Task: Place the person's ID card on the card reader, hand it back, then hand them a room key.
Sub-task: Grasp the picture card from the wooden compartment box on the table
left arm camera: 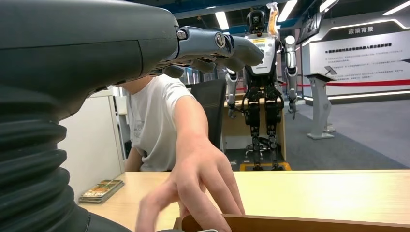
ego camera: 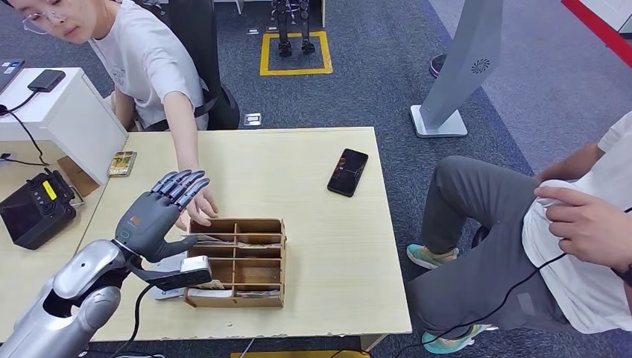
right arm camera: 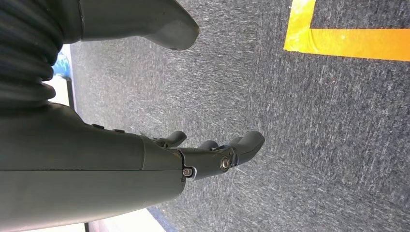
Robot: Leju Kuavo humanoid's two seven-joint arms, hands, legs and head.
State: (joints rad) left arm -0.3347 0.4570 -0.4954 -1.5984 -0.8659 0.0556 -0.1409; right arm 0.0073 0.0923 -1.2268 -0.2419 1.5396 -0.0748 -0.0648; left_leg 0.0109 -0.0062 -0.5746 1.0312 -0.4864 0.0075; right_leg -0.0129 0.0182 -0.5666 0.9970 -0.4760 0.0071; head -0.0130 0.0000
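My left hand (ego camera: 154, 215) hovers over the left end of a wooden compartment box (ego camera: 284, 261), fingers spread and nothing in it. A person's hand (ego camera: 200, 203) reaches across the table to the box's far left compartment, just beyond my fingers (left arm camera: 212, 46). In the left wrist view that person's hand (left arm camera: 193, 188) hangs over the box's rim (left arm camera: 300, 223). Cards (ego camera: 206, 239) lie in the box's compartments. A white device (ego camera: 162, 289) sits beside the box, partly hidden under my left wrist. My right hand (right arm camera: 208, 155) hangs over grey carpet, fingers loosely extended and holding nothing.
A black phone (ego camera: 348, 172) lies on the table's far right part. A stack of cards (ego camera: 122, 163) sits at the far left edge, and a black device (ego camera: 33, 209) stands on the neighbouring desk. A second person (ego camera: 522, 231) sits to the right of the table.
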